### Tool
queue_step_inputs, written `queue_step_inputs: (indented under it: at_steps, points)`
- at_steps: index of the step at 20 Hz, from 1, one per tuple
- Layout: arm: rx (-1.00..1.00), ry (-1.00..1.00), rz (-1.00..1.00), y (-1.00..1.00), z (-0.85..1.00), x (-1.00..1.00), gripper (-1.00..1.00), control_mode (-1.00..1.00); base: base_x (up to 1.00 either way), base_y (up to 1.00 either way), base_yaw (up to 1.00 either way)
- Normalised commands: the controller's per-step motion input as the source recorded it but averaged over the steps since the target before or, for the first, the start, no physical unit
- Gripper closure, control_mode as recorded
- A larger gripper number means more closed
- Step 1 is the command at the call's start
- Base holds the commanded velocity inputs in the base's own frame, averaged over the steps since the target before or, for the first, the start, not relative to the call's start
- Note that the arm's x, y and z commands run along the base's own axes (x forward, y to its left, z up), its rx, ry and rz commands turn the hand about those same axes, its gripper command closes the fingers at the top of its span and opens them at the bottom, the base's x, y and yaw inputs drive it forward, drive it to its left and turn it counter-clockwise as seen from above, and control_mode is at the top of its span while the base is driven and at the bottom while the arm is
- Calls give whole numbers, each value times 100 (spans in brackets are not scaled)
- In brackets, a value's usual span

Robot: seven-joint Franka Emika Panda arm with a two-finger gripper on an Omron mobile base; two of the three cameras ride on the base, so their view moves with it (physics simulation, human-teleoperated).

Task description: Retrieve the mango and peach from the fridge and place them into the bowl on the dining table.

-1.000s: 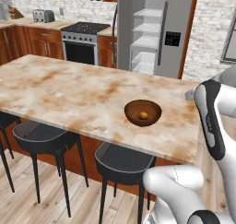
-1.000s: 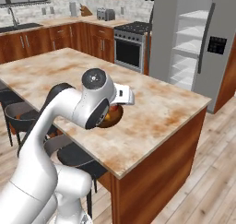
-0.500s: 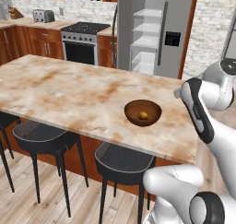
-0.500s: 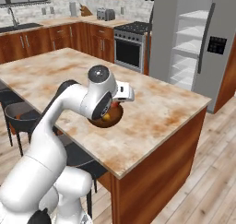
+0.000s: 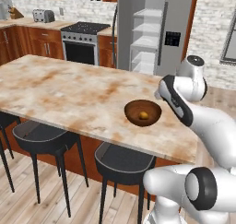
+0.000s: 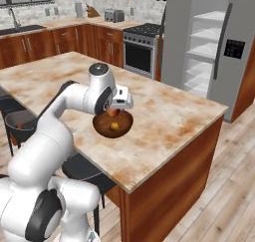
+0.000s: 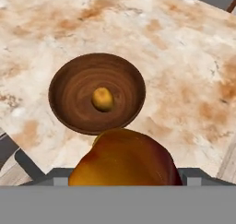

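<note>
Stools point(image 5: 41, 136) line the near edge of the dining table point(image 5: 64, 91), two dark round seats tucked under the marble overhang. Moving right along that top, the bowl point(image 5: 143, 112) sits close to the near edge and toward the right-hand end, upright, and inside it rests a small yellow fruit point(image 5: 144, 115), right at the centre of the bowl floor. Over to the hand camera: same fruit, dead centre in the wooden rings. And look at this, a big orange-red fruit point(image 7: 124, 158) sits right up against the camera, between the fingers of the gripper point(image 6: 115, 111), which are spread wide around it and clamped on its sides. It hangs above the marble just beside the bowl's rim, not in the bowl yet. From the right base camera the hand is poised just beside the bowl. Further right and behind the far edge of the table stands the fridge point(image 5: 173, 29), one door swung open, white shelves showing.
</note>
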Motion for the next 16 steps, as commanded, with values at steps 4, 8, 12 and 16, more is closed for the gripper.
queue_step_inputs:
  at_steps: [4, 8, 12, 16]
  points:
    - [0, 15, 0, 40, -30, 41, 100, -100, 0, 0, 0]
    - [0, 10, 0, 33, -30, 40, 100, -100, 0, 0, 0]
    - [0, 6, 0, 28, -30, 39, 100, -100, 0, 0, 0]
    - [0, 0, 0, 21, -25, 33, 100, -100, 0, 0, 0]
